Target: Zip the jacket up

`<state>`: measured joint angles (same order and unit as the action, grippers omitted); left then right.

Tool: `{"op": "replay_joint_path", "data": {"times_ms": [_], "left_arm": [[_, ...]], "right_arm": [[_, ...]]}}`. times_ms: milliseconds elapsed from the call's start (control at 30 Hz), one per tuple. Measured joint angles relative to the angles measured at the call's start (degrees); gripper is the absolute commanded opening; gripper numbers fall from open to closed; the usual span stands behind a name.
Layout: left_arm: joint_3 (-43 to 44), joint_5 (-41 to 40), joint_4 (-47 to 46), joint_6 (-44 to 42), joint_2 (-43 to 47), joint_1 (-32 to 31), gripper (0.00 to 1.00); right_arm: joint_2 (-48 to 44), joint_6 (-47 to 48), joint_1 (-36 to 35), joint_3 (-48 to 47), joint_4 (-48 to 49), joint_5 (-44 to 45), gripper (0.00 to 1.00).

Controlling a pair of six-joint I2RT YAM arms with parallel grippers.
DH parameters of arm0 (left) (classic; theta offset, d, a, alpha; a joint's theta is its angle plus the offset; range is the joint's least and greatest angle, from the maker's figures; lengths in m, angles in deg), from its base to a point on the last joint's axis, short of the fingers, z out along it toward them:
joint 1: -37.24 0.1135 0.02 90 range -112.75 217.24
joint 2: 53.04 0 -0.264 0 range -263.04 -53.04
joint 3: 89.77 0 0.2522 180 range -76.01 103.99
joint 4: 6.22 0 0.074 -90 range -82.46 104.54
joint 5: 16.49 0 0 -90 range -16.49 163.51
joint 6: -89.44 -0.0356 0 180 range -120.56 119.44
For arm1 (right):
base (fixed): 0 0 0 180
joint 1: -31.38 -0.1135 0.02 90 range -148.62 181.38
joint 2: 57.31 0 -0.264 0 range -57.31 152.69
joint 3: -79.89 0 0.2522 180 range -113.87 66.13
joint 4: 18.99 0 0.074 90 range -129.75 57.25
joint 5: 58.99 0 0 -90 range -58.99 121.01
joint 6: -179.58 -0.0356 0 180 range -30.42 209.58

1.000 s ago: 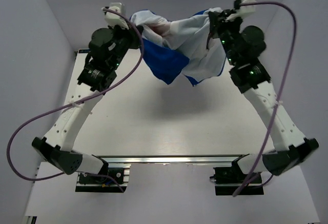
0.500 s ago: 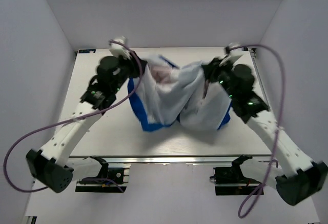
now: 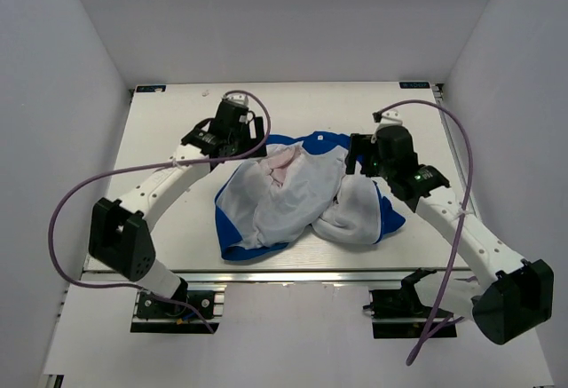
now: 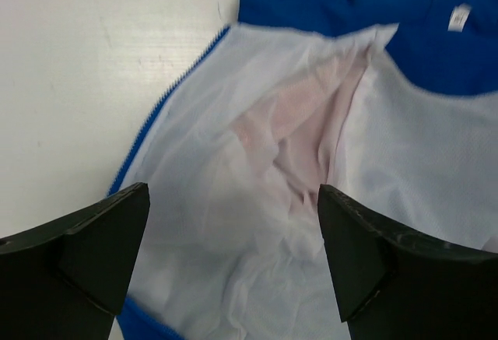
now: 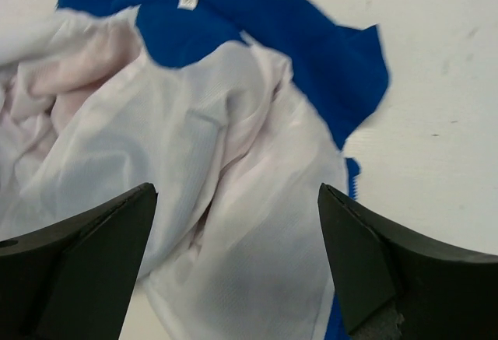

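The jacket [image 3: 293, 194] lies crumpled in the middle of the table, mostly white lining up, with royal blue showing at its edges and collar. My left gripper [image 3: 248, 142] hovers over its upper left part, open, and the left wrist view shows lining [image 4: 257, 169] and some blue cloth below the spread fingers [image 4: 101, 239]. A blue zipper edge [image 4: 167, 106] runs along the left of the lining. My right gripper [image 3: 358, 159] is open above the jacket's upper right part. In the right wrist view, lining [image 5: 233, 161] and blue cloth [image 5: 311, 44] lie beneath it.
The white table [image 3: 169, 104] is walled in by pale panels on the left, back and right. A small white label [image 3: 318, 139] sits on the blue collar. Purple cables [image 3: 80, 193] loop from both arms. Aluminium rails [image 3: 293, 274] line the near edge.
Both arms came down from high at the back, where they held the jacket stretched between them. Both grippers opened and the jacket dropped onto the table in a heap.
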<state>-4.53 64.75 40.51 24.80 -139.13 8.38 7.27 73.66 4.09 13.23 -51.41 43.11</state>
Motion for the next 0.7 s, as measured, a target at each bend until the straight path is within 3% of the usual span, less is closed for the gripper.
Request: {"op": "replay_joint_path", "data": {"times_ms": [200,367,700], "left_arm": [[13.97,-2.40,1.33,-0.96,-13.25,2.32,0.98],[16.35,0.07,1.40,-4.85,-22.62,5.18,0.98],[14.99,19.41,-4.35,-15.87,-28.59,5.40,0.98]], "right_arm": [[3.87,-1.46,10.34,-2.93,-0.81,-1.57,0.89],[11.19,-2.47,21.35,-2.93,0.04,-8.15,0.89],[30.88,-1.64,22.03,-7.41,5.01,-18.47,0.88]]}}
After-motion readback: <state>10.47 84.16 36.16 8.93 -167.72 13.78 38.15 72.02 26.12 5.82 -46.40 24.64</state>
